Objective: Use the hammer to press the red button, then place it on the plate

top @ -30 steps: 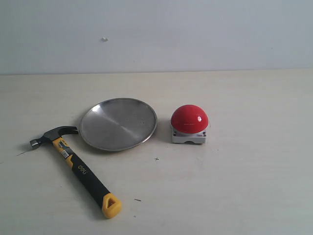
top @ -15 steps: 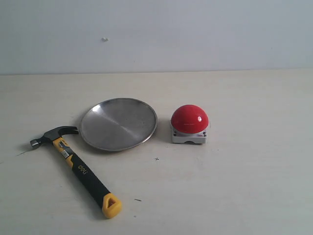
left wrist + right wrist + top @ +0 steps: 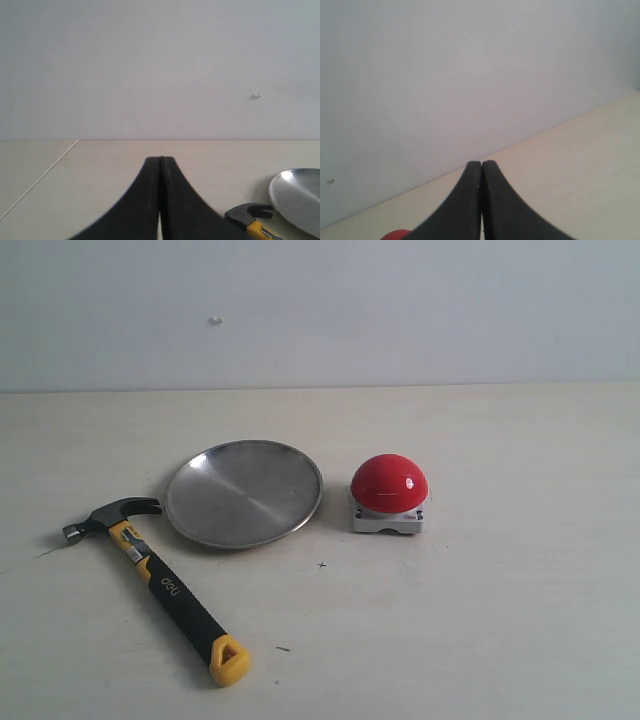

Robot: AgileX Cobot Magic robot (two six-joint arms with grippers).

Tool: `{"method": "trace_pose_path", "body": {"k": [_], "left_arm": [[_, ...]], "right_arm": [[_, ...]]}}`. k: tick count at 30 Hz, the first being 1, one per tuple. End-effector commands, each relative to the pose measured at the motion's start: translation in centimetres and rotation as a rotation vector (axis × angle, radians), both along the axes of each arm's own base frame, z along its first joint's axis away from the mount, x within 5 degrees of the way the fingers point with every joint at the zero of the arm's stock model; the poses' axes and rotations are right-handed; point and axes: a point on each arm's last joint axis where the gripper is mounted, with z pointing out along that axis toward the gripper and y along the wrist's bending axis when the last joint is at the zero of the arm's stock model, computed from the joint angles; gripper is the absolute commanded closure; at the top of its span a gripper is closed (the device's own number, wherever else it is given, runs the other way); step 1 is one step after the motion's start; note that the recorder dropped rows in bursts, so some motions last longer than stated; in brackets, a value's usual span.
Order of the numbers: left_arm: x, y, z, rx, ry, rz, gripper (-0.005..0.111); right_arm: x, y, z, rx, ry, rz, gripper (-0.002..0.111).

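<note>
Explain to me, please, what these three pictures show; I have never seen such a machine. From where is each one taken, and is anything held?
The machine is a robot with two arms. Each arm ends in a grasping part, called the end effector. One picture comes from a camera off the arms and shows the pale table. On it lie a small claw hammer with a black-and-yellow handle, a round silver metal plate with nothing on it, and a glossy red dome button on a grey base. The other two pictures come from cameras on the wrists. Each shows two black fingers pressed together: the left end effector and the right end effector are shut and hold nothing.
</note>
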Motion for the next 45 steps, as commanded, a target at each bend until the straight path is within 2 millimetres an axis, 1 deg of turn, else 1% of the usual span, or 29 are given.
{"method": "trace_pose_path", "body": {"k": [1, 3, 4, 6, 7, 13, 17, 21, 26, 31, 32, 33, 35, 37, 38, 40, 43, 45], "left_arm": [[-0.1, -0.3, 1.0, -0.098, -0.118, -0.037, 0.107], [-0.2, -0.4, 1.5, -0.222, -0.179, -0.071, 0.107], [-0.2, -0.4, 1.6, -0.361, -0.196, -0.091, 0.107], [-0.2, -0.4, 1.4, -0.575, -0.194, -0.110, 0.107], [-0.2, -0.4, 1.4, -0.609, -0.194, -0.113, 0.107], [-0.2, -0.7, 1.6, -0.461, -0.203, -0.131, 0.107], [-0.6, -1.5, 2.7, -0.337, -0.303, -0.234, 0.107], [-0.9, -2.0, 3.3, -0.303, -0.362, -0.291, 0.107], [-0.8, -1.9, 3.2, -0.315, -0.350, -0.284, 0.107], [-0.6, -1.4, 2.6, -0.539, -0.295, -0.255, 0.107], [-0.4, -1.0, 2.2, -0.616, -0.259, -0.208, 0.107], [-0.3, -0.9, 2.0, -0.616, -0.236, -0.185, 0.107], [-0.3, -0.7, 1.7, -0.563, -0.205, -0.153, 0.107], [-0.3, -0.8, 1.9, -0.547, -0.225, -0.169, 0.107], [-0.3, -0.8, 1.9, -0.568, -0.227, -0.172, 0.107], [-0.4, -0.8, 2.6, -0.576, -0.239, -0.169, 0.107], [-0.3, -0.4, 2.8, -0.586, -0.189, -0.113, 0.107], [0.3, -0.3, 2.9, -0.581, -0.149, -0.081, 0.107]], "right_arm": [[-0.1, 0.0, 0.2, -0.005, -0.011, -0.006, 0.108], [-0.1, 0.0, 0.2, -0.005, -0.011, -0.006, 0.108], [-0.1, 0.0, 0.2, -0.005, -0.011, -0.006, 0.108], [-0.1, 0.0, 0.2, -0.005, -0.011, -0.006, 0.108], [-0.1, 0.0, 0.2, -0.005, -0.011, -0.006, 0.108], [-0.1, 0.0, 0.2, -0.005, -0.011, -0.006, 0.108], [-0.1, 0.0, 0.2, -0.005, -0.011, -0.006, 0.108], [-0.1, 0.0, 0.2, -0.005, -0.011, -0.006, 0.108], [-0.1, 0.0, 0.2, -0.005, -0.011, -0.006, 0.108], [-0.1, 0.0, 0.2, -0.005, -0.011, -0.006, 0.108], [-0.1, 0.0, 0.2, -0.005, -0.011, -0.006, 0.108], [-0.1, 0.0, 0.2, -0.005, -0.011, -0.006, 0.108], [-0.1, 0.0, 0.2, -0.005, -0.011, -0.006, 0.108], [-0.1, 0.0, 0.2, -0.005, -0.011, -0.006, 0.108], [-0.1, 0.0, 0.2, -0.005, -0.011, -0.006, 0.108], [-0.1, 0.0, 0.2, -0.005, -0.011, -0.006, 0.108], [-0.1, 0.0, 0.2, -0.005, -0.011, -0.006, 0.108], [-0.1, 0.0, 0.2, -0.005, -0.011, -0.006, 0.108]]}}
